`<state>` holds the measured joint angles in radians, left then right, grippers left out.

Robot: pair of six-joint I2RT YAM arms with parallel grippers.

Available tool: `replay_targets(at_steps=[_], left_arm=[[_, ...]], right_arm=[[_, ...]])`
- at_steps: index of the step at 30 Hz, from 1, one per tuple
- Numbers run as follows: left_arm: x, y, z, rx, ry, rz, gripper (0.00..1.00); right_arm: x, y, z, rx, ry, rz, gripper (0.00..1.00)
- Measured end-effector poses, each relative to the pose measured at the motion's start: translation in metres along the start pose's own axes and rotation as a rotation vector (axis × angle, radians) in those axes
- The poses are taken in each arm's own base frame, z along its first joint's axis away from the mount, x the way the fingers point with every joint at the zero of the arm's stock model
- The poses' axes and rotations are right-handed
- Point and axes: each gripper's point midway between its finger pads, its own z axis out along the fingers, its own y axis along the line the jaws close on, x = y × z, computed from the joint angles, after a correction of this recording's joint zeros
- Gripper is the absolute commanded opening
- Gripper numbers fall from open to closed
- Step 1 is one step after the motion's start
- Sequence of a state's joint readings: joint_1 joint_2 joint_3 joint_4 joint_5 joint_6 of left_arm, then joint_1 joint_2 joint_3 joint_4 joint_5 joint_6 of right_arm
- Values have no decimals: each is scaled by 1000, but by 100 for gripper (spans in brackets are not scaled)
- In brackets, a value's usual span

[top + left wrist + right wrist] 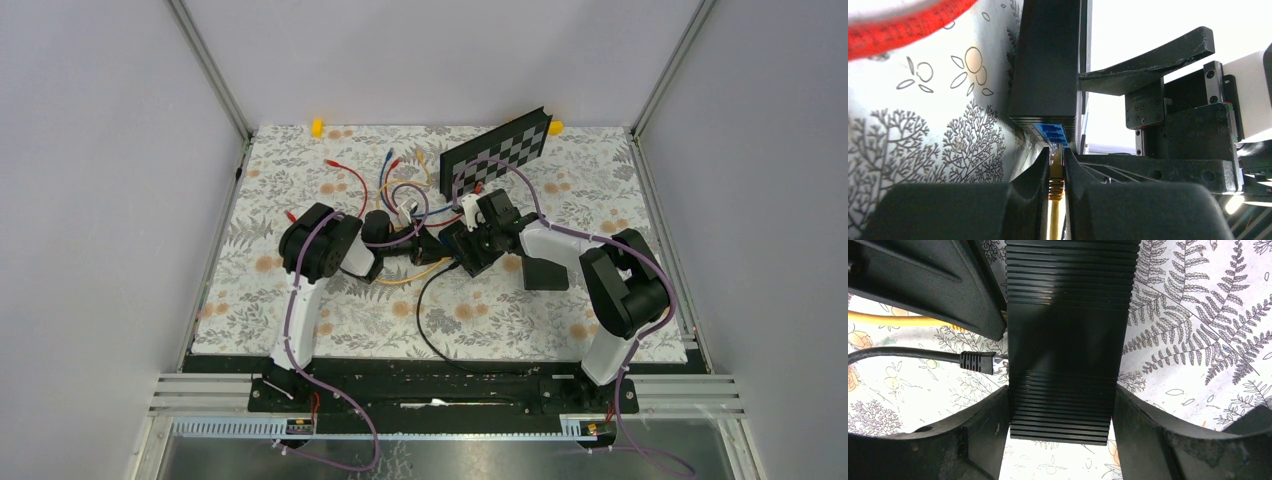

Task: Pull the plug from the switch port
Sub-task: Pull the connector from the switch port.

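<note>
The black ribbed switch point(475, 245) lies mid-table; in the right wrist view my right gripper point(1059, 395) is shut on the switch point(1065, 340), one finger against each long side. In the left wrist view my left gripper point(1056, 152) is shut on the yellow plug point(1056, 170), whose front end reaches the blue port row point(1054, 132) on the switch point(1048, 65). Whether the plug is seated in the port I cannot tell. Its yellow cable point(1053, 220) runs back between my fingers. From above, the left gripper point(425, 243) sits at the switch's left end and the right gripper point(490, 230) over it.
A black network cable point(977, 361) is plugged into the switch's side and loops toward the near edge point(425, 320). Loose red, blue and yellow patch cables point(395, 180) lie behind the switch. A checkerboard panel point(497, 150) leans at the back right. A red cable point(903, 25) hangs close to the left wrist camera.
</note>
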<state>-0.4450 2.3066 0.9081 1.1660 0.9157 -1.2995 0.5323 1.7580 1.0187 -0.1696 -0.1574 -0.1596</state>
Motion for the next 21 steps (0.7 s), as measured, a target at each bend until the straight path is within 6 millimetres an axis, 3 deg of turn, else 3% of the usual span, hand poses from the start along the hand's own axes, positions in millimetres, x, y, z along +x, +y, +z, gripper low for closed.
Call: replay_targets(at_steps=[12,21], left_arm=[[6,6,1,-101,31,167,0],[7,5,3,-82,11,109,0]], right_arm=[[5,-1,-2,-22,24,-34,0],[6,-2,-2,-13,25,-19,0]])
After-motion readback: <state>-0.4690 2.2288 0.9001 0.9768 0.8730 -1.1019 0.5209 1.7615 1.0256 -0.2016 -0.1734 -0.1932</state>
